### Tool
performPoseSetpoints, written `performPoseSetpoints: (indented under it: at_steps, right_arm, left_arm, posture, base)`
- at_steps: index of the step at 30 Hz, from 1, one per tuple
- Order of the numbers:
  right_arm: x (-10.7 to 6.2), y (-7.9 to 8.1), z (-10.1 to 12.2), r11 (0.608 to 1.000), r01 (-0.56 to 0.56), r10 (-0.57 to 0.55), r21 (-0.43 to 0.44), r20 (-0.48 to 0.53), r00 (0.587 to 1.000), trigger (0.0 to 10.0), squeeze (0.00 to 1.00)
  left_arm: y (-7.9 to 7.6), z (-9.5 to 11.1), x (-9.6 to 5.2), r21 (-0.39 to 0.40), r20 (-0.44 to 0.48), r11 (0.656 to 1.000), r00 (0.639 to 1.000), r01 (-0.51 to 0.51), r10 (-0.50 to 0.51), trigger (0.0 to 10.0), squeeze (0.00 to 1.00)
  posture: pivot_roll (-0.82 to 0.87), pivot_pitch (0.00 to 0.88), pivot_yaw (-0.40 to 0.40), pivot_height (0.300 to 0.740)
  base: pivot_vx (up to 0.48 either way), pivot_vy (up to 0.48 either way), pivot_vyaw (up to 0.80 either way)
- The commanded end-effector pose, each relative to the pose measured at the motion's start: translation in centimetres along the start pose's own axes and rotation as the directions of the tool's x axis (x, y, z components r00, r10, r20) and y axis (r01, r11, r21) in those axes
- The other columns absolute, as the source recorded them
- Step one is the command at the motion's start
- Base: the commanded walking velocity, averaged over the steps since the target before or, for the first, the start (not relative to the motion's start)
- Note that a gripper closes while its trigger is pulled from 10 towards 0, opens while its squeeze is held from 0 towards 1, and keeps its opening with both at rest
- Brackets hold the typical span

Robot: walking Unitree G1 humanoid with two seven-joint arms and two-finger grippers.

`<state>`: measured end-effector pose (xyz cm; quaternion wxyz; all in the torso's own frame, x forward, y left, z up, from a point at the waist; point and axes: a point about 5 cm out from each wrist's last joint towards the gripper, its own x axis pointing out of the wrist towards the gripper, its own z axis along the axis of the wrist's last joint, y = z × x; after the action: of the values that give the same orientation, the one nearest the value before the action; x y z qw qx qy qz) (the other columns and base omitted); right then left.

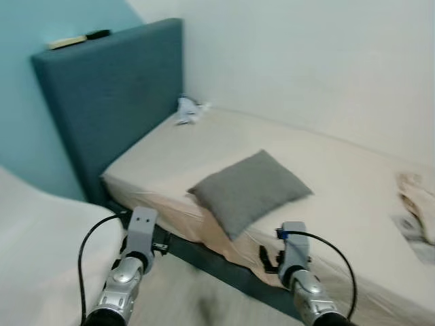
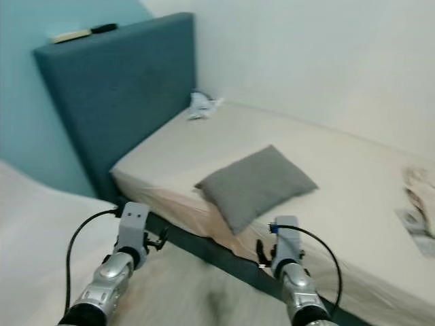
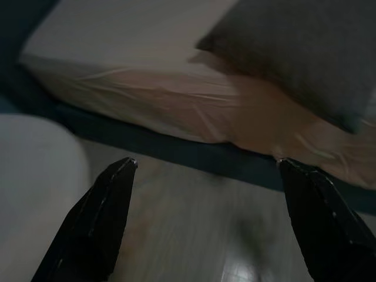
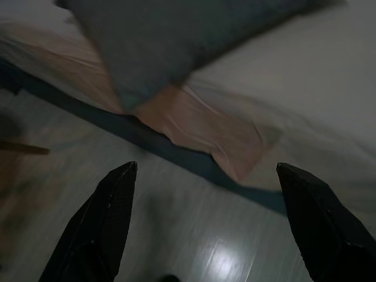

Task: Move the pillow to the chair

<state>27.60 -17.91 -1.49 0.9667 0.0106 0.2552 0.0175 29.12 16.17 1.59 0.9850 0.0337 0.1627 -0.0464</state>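
A grey pillow (image 1: 250, 190) lies flat on the bed's beige sheet (image 1: 326, 170), one corner reaching over the near edge. Both arms are held out low in front of the bed frame. My left gripper (image 3: 205, 161) is open, its fingers (image 3: 103, 211) wide apart over the floor, short of the mattress edge and left of the pillow (image 3: 305, 53). My right gripper (image 4: 205, 166) is open too, just below the pillow's (image 4: 176, 35) overhanging corner and not touching it. A white rounded seat or cushion (image 1: 41, 231) sits at the lower left, beside the left arm.
A dark teal headboard (image 1: 109, 95) stands at the bed's left end, with small items (image 1: 75, 39) on top. A crumpled white thing (image 1: 187, 109) lies near it. Cloth and paper (image 1: 418, 204) sit at the bed's right edge. Pale wooden floor (image 1: 197, 299) runs between me and the bed.
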Motion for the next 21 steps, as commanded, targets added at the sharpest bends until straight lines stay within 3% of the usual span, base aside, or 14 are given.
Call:
performPoseSetpoints:
  at_steps: [1,4,7,13,15,21]
  right_arm:
    - [-0.08,-0.29,-0.20,1.000,0.009,-0.009,0.000,-0.011,1.000,10.0,0.00]
    - [-0.13,-0.27,-0.30,1.000,0.009,-0.009,0.001,-0.011,1.000,10.0,0.00]
    - [-0.13,-0.24,-0.35,1.000,0.007,-0.007,0.001,-0.014,1.000,10.0,0.00]
    - [-0.12,-0.24,-0.33,1.000,0.009,-0.009,0.004,-0.015,1.000,10.0,0.00]
    - [-0.11,-0.26,-0.29,1.000,0.010,-0.010,0.005,-0.013,1.000,10.0,0.00]
    - [-0.14,-0.31,-0.34,1.000,0.012,-0.012,0.008,-0.014,1.000,10.0,0.00]
  left_arm:
    - [-0.12,-0.30,0.03,-0.026,-0.022,1.000,1.000,0.001,-0.002,10.0,0.00]
    - [-0.65,-0.24,0.02,-0.028,-0.017,0.999,0.999,0.043,-0.043,10.0,0.00]
    - [-0.94,-0.11,0.04,0.068,-0.003,0.997,0.999,0.043,-0.043,10.0,0.00]
    - [-0.98,0.02,0.12,0.057,0.000,0.998,0.999,0.041,-0.041,10.0,0.00]
    - [-0.48,-0.12,0.19,0.130,-0.017,0.991,1.000,-0.008,0.010,10.0,0.00]
    - [-0.11,0.40,0.30,0.082,0.017,0.996,1.000,-0.022,0.021,10.0,0.00]
  posture:
    - [-0.04,0.015,-0.022,0.740]
    - [-0.05,0.016,-0.025,0.740]
    - [-0.05,0.016,-0.026,0.740]
    - [-0.05,0.018,-0.024,0.740]
    - [-0.05,0.020,-0.023,0.740]
    - [-0.04,0.023,-0.024,0.740]
  base:
    - [0.000,0.000,-0.80]
    - [0.000,0.000,-0.80]
    - [0.000,0.000,-0.80]
    - [0.000,0.000,-0.80]
    - [0.000,0.000,-0.80]
    - [0.000,0.000,-0.80]
